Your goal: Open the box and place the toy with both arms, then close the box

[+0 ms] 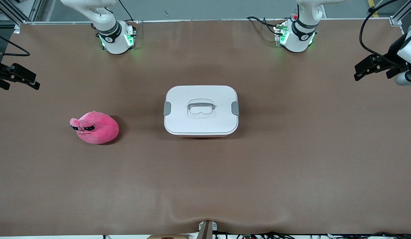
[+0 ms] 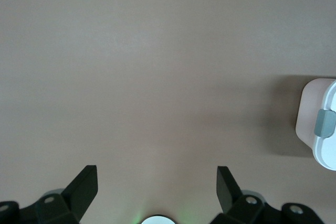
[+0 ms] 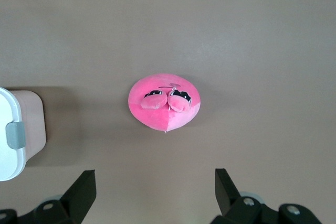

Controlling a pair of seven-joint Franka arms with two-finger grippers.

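Nothing yet begun: box (image 1: 201,111) lidded and clipped at mid-desk (image 1: 291,166), toy (image 1: 95,127) loose toward the right arm's end, left gripper (image 1: 359,73) and right gripper (image 1: 34,84) parked over the desk's ends, jaws open and empty.

A brown surface (image 1: 291,166) fills nearly the whole front view, matte and plain, with a shallow wrinkle along the edge nearest the front camera. At the middle of that edge a small metal bracket (image 1: 207,227) juts up (what it carries cannot be told). Black cables (image 1: 258,20) trail over the edge where the bases stand. Aluminium frame rails (image 1: 400,13) stand at the corners.
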